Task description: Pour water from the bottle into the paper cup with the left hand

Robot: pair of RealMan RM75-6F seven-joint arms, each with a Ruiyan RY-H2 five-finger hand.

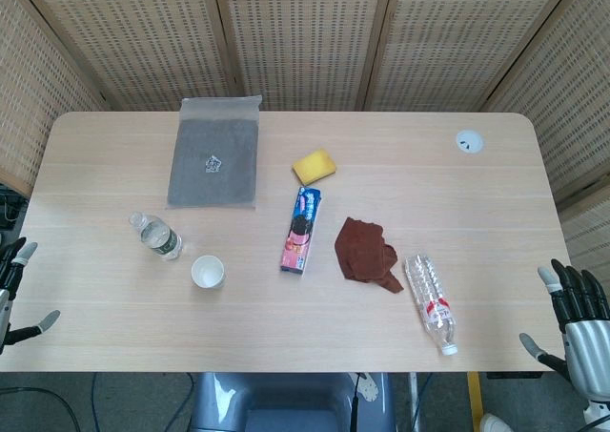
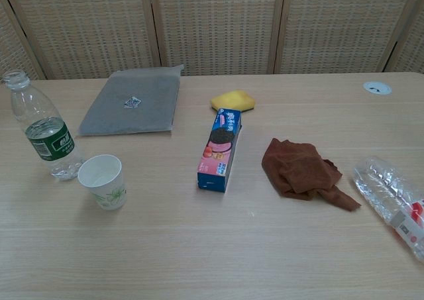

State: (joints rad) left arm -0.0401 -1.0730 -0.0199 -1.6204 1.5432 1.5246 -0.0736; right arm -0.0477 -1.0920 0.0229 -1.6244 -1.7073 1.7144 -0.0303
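Note:
A clear water bottle with a green label (image 1: 157, 236) (image 2: 45, 129) stands upright and uncapped near the table's left side. Just to its right sits a white paper cup (image 1: 208, 272) (image 2: 103, 181), upright and apparently empty. My left hand (image 1: 13, 281) hangs off the table's left edge with its fingers apart, holding nothing, well clear of the bottle. Off the right front corner my right hand (image 1: 575, 313) is open too. The chest view shows neither hand.
A grey padded envelope (image 1: 215, 153) lies at the back left, a yellow sponge (image 1: 314, 167) at centre back. A cookie box (image 1: 301, 229), a brown cloth (image 1: 366, 252) and an empty crushed bottle on its side (image 1: 431, 302) fill the middle and right.

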